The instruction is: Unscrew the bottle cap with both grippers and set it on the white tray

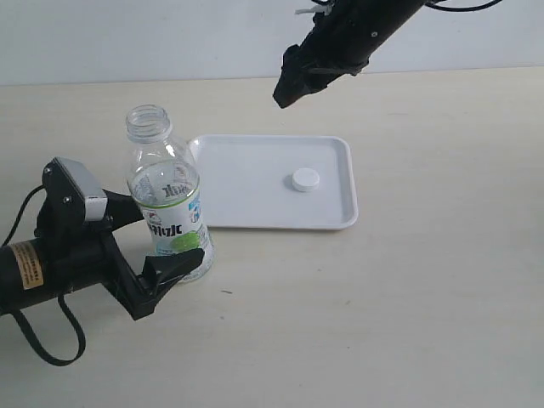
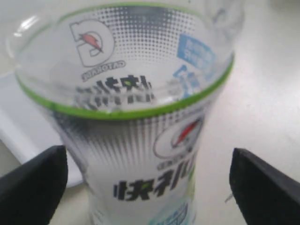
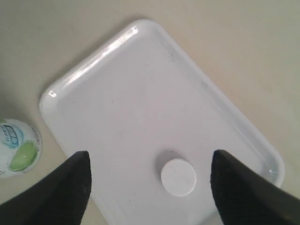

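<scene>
Flanking the bottle (image 1: pixel 163 183), left hand (image 1: pixel 166 236) gapes; right hand (image 1: pixel 283 93) gapes above the bottle cap (image 1: pixel 305 179).

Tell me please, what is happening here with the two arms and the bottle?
The unscrewing looks finished. The bottle cap lies flat on the white tray, and the bottle stands upright on the table beside the tray, its threaded neck open. The left gripper straddles the lower part of the bottle with its jaws open; the left wrist view shows a gap on each side. The right gripper hangs open and empty above the tray.
</scene>
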Action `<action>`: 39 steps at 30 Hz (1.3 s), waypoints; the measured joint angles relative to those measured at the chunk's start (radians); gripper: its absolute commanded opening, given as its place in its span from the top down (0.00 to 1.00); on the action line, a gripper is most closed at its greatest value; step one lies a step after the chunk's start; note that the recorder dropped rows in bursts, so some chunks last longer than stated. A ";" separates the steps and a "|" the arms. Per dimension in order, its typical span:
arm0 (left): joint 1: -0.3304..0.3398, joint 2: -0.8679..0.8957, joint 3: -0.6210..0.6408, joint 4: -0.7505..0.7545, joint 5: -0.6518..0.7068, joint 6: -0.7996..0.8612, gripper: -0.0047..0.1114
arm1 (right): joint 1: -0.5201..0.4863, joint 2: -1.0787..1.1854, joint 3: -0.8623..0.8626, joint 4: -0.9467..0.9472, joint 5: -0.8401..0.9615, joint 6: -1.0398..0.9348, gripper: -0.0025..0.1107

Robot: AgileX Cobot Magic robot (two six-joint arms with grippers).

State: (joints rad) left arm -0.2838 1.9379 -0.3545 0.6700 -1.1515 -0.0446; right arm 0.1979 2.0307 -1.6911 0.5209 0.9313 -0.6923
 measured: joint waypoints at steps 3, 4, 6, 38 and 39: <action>0.000 -0.018 0.027 -0.033 0.000 0.026 0.19 | 0.000 -0.026 0.000 0.007 0.007 0.022 0.51; 0.000 -0.027 0.037 -0.041 0.000 0.034 0.19 | 0.000 -0.036 0.000 0.007 0.010 0.027 0.55; 0.000 -0.045 0.056 -0.054 0.000 0.045 0.19 | 0.000 -0.049 0.000 0.013 0.023 0.033 0.63; 0.000 -0.677 0.349 -0.310 0.000 -0.013 0.96 | 0.000 -0.651 0.539 0.049 -0.206 0.004 0.98; 0.000 -0.694 0.350 -0.312 0.002 -0.033 0.96 | 0.000 -0.694 0.567 0.049 -0.224 0.001 0.98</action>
State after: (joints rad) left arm -0.2838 1.2444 -0.0042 0.3581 -1.1494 -0.0775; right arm 0.1979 1.3371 -1.1239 0.5698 0.7070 -0.6909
